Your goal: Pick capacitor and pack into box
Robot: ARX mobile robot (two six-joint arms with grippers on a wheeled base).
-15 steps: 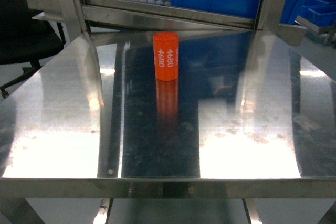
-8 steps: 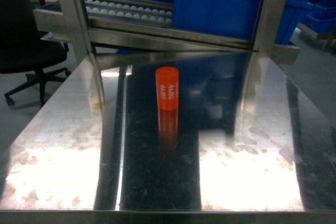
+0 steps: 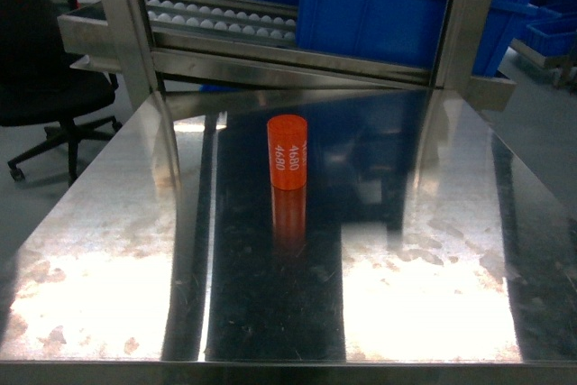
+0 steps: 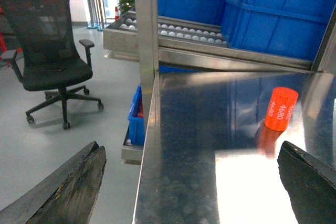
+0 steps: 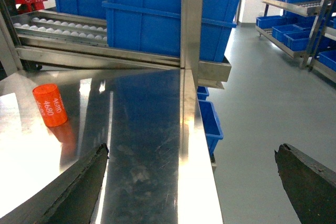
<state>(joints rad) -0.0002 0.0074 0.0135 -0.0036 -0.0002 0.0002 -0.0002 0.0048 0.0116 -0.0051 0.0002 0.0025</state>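
Bright overhead light, prob. ceiling fixtures, all 3 views evenly lit. The polished stainless-steel desk (image 3: 108, 223) acts like a mirror: two big blown-out white glare patches near its front edge in head view, w/ a dark reflected band between them. The small orange cylinder w/ white "4680" print (image 3: 288, 151) throws a clear orange reflection toward the camera, sharp and in focus. Wrist views: similar glare on the steel; dark jaws at the bottom corners sharp, in focus. Slight grain overall.
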